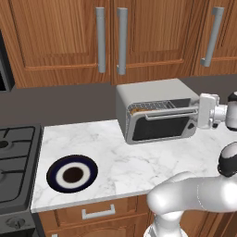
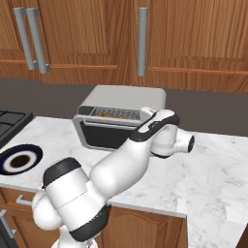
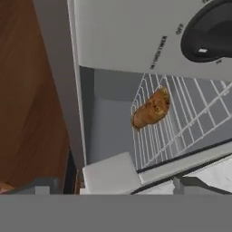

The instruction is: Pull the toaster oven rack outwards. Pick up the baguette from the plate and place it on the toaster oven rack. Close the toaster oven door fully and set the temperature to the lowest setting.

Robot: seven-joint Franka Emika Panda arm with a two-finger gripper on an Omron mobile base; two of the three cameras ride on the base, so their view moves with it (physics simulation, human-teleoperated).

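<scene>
Baguette (image 3: 152, 108) partly behind rack (image 3: 181, 118); knob (image 3: 209, 31) cut by edge.

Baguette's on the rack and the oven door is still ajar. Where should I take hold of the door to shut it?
Take the toaster oven door by its slim bar handle along the upper edge, coming from the front; the door leans outward, so that edge is nearest and pushes closed.

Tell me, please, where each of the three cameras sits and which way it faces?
Left base view: behind-left, facing counter and toaster oven; white arm at lower right.
Right base view: behind-right, facing the same oven; arm rises across the middle.
Hand view: on the hand, looking into the cavity at baguette on the rack; fingertips at bottom.
Both base views share the plate.
</scene>
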